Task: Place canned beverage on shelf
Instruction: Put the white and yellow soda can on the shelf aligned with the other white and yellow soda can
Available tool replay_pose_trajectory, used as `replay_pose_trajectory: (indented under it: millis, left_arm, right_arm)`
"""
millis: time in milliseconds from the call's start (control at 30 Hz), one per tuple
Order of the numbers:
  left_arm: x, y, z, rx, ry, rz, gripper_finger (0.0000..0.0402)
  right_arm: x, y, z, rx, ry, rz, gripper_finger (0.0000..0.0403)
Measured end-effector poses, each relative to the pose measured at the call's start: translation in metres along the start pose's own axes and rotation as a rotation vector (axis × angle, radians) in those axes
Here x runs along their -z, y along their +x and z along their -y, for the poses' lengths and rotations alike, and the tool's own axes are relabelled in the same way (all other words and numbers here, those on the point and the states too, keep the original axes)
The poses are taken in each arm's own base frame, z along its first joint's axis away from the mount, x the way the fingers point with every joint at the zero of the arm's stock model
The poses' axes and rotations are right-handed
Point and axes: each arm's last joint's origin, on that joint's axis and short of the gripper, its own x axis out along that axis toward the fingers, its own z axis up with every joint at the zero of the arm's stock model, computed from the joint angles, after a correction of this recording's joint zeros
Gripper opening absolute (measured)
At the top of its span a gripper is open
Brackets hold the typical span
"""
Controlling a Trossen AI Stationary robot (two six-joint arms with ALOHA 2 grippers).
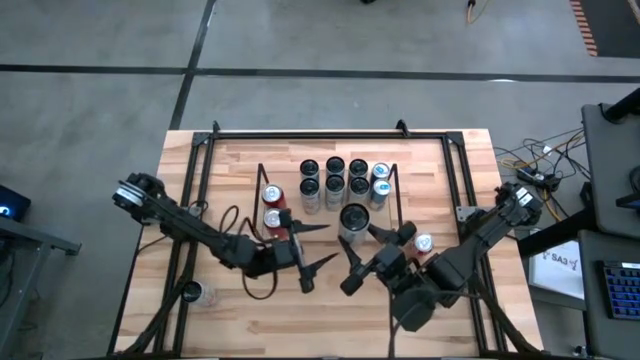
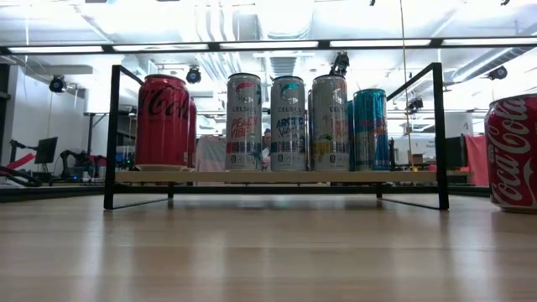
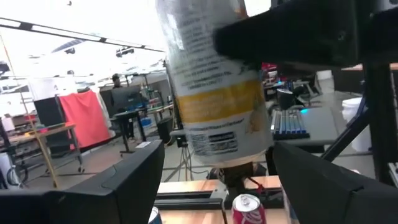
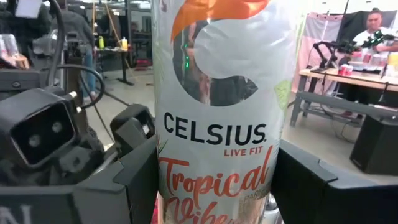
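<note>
Both grippers mid-table, right gripper [image 1: 361,256] w/ Celsius can [image 4: 221,112], left gripper [image 1: 316,247] open

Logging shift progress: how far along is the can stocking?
Done: the shelf already carries two red Coca-Cola cans and a cluster of slim cans. In hand: the right gripper is shut on a Celsius Tropical Vibe can; the left gripper stands open beside it. Left: shelving that can, then the Coca-Cola can on the table.
</note>
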Motion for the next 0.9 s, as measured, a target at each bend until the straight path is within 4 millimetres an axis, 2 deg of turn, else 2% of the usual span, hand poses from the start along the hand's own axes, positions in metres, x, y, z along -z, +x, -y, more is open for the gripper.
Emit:
replay_pose_trajectory:
  millis: [433, 600, 767, 900]
  left_arm:
    - [0.0082, 0.0063, 0.0034, -0.003, 0.022, -0.024, 0.0288]
    - [0.0097, 0.0062, 0.0038, 0.001, 0.031, -0.036, 0.033]
    - [0.0043, 0.0092, -0.0017, -0.094, -0.035, -0.029, 0.0386]
    - [0.0055, 0.0095, 0.0004, -0.035, -0.022, -0.023, 0.0396]
  right_arm:
    - [0.0032, 0.0045, -0.0017, 0.008, -0.038, -0.002, 0.0232]
    - [0.0033, 0.0063, -0.0014, 0.013, -0.038, -0.002, 0.0232]
    - [0.0033, 0.007, -0.001, 0.024, -0.042, 0.0, 0.0232]
    - [0.004, 0.0093, -0.0007, 0.03, -0.026, 0.0, 0.0232]
